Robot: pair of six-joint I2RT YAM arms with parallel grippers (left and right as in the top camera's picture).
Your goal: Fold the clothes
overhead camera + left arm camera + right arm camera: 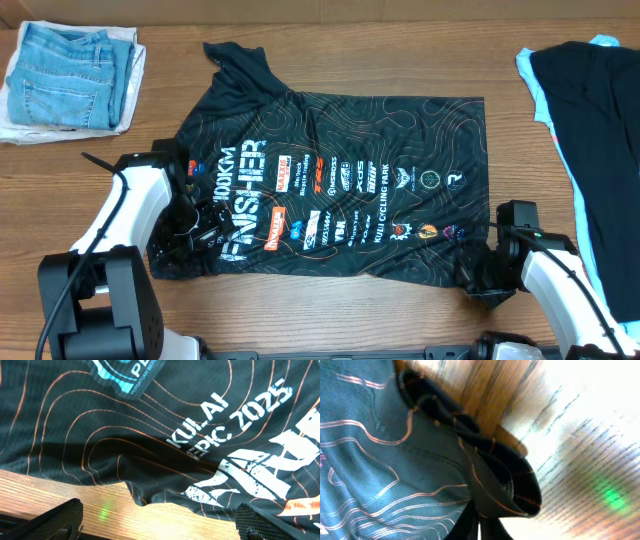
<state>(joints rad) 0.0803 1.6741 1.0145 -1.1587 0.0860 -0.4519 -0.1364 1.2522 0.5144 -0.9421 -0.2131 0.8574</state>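
From above the black FINISHER shirt [340,190] lies flat on the desk [330,30]; left wrist view, the left tool [160,522] gapes over its edge, empty; right wrist view, the right tool [481,512] pinches a thin bunched corner that may slip when lifted.

Right tool [477,284] tips hidden under shirt [340,150].
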